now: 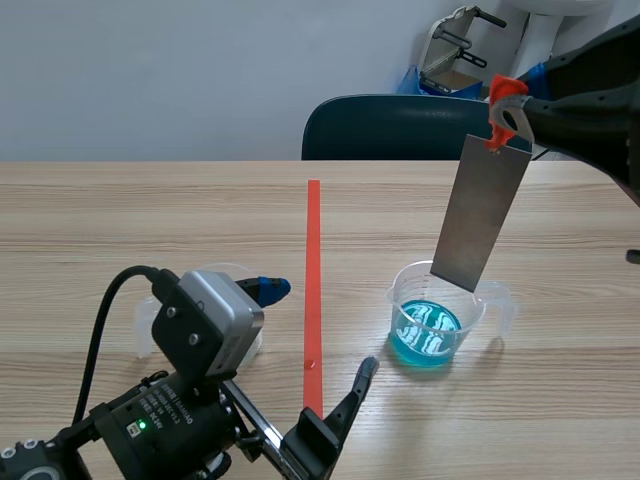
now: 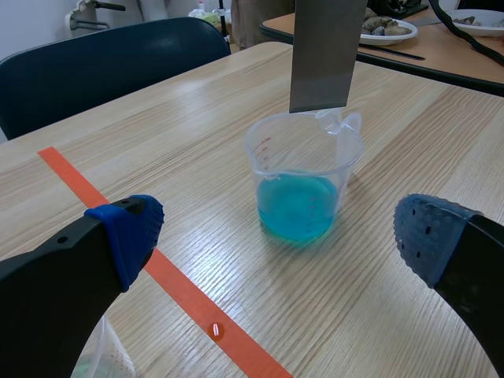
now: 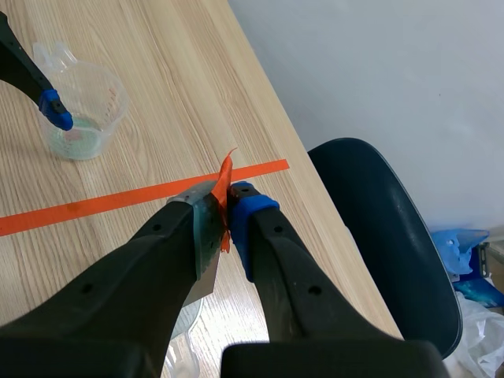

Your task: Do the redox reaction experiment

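A grey metal sheet (image 1: 480, 215) hangs tilted over a clear beaker of blue liquid (image 1: 435, 325). My right gripper (image 1: 505, 110) is shut on the sheet's top, where an orange tab (image 3: 224, 185) sticks out between the fingers. The sheet's lower edge (image 2: 319, 106) is level with the beaker's rim, above the liquid (image 2: 295, 209). My left gripper (image 2: 276, 236) stands open, low over the table, facing this beaker. A second clear beaker (image 1: 235, 285) with pale liquid sits beside the left gripper, partly hidden by the wrist.
An orange tape line (image 1: 313, 280) runs down the table's middle, with a small drop on it (image 2: 216, 331). A dark blue chair (image 1: 390, 125) stands behind the far edge. Another table with dishes (image 2: 441, 47) lies beyond.
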Controlling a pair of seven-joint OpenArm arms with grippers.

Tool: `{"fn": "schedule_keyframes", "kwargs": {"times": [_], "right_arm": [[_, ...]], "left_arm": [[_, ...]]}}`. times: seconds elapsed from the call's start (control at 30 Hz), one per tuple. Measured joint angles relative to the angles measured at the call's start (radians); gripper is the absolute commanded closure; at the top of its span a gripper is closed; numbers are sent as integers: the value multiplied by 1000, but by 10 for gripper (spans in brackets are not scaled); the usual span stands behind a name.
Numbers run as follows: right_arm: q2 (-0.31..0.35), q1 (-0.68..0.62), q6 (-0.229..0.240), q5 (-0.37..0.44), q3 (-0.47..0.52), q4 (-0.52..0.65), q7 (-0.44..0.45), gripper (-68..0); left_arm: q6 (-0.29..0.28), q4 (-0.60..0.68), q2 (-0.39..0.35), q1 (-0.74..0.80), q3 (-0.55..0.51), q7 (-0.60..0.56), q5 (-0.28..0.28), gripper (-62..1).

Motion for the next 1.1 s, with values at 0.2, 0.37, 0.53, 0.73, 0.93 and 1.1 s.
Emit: {"fn": "schedule_keyframes", "kwargs": {"times": [0.2, 0.37, 0.53, 0.73, 0.93, 1.1], "right_arm": [[0, 0, 0, 0, 0, 0, 0, -8], [0, 0, 0, 0, 0, 0, -2, -8], [0, 0, 0, 0, 0, 0, -12, -8], [0, 0, 0, 0, 0, 0, -12, -8], [0, 0, 0, 0, 0, 0, -11, -8], [0, 0, 0, 0, 0, 0, -12, -8]], "left_arm": [[0, 0, 0, 0, 0, 0, 0, -619], [0, -6, 13, -13, 0, 62, 0, -431], [0, -84, 88, -101, 1, 157, -1, -223], [0, -177, 170, -196, 1, 163, -8, -30], [-11, -286, 249, -288, 7, 163, -8, -29], [-12, -385, 294, -350, 48, 158, -8, -29]]}}
